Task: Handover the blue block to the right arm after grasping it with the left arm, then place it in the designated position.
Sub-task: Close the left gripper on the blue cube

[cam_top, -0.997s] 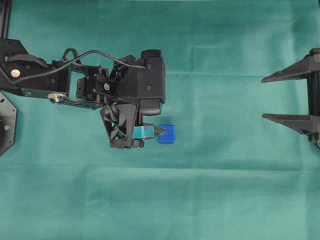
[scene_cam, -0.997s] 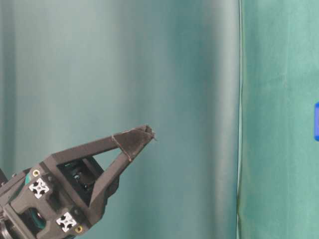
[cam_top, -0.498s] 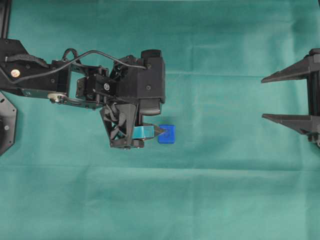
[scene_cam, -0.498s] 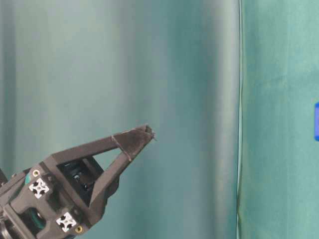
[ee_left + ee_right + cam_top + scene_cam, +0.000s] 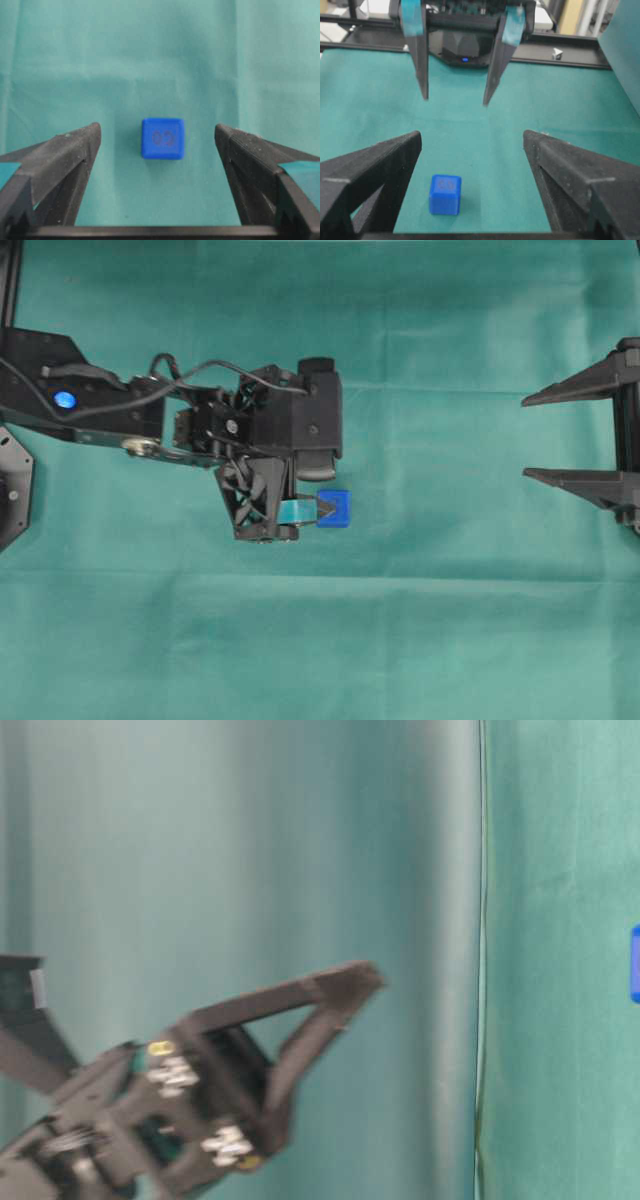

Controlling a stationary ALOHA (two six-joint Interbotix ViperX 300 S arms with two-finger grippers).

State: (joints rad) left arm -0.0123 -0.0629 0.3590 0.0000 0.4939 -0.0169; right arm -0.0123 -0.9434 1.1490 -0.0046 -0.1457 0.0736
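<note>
Blue block point(image 5: 162, 138): lying on the green cloth point(image 5: 450, 640), well below my open left jaws and touching neither.
Left gripper point(image 5: 159, 145): I am keeping my teal-taped fingers point(image 5: 495, 60) spread wide and released; nothing is held.
Change: my left arm point(image 5: 150, 420) is reaching lower than a second ago, but the block is still well below the fingers; the table-level view is blurring with that motion.
Unchanged: the block is resting where it was.
Right gripper point(image 5: 528, 436): waiting well apart from the block, plain black jaws released, not having moved.
Meaning: I am judging the approach still under way; lowering further is next, handover not yet begun.
</note>
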